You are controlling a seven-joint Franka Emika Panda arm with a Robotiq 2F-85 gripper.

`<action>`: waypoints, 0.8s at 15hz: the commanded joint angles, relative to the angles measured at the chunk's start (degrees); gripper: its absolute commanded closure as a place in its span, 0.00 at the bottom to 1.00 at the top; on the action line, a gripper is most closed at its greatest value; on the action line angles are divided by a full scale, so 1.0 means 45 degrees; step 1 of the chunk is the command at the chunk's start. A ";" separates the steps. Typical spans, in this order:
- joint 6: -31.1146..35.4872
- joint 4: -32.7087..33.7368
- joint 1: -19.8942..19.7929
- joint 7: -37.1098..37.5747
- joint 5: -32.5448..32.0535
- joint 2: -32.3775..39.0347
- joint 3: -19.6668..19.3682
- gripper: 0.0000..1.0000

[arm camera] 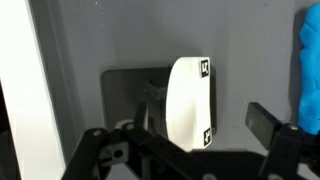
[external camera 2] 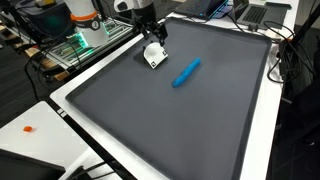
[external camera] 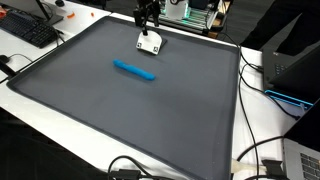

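Note:
A white curved object [arm camera: 190,100] with small black marks stands near the far edge of the dark grey mat [external camera: 120,110]; it shows in both exterior views [external camera: 150,42] [external camera 2: 154,55]. In the wrist view it rests on a flat grey square [arm camera: 125,90]. My gripper [arm camera: 207,112] hangs just above it [external camera: 148,15] [external camera 2: 150,30], open, with a finger on each side and a clear gap at the right finger. A blue elongated object [external camera: 134,69] [external camera 2: 186,72] lies flat on the mat a short way off; its end shows in the wrist view [arm camera: 308,70].
The mat lies on a white table [external camera: 260,120]. A black keyboard [external camera: 30,28] sits beyond one corner. Cables [external camera: 262,150] and a dark laptop-like box [external camera: 300,65] lie along one side. Green-lit electronics [external camera 2: 75,42] stand behind the arm. A small orange item [external camera 2: 28,128] lies on the table.

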 commanded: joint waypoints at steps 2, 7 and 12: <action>0.0179 -0.0155 0.0161 0.0003 -0.0239 0.0295 -0.0148 0.00; 0.0207 -0.0118 0.0174 0.0045 -0.0339 0.0630 -0.0161 0.14; 0.0365 -0.0138 0.0162 0.0124 -0.0703 0.0826 -0.0192 0.09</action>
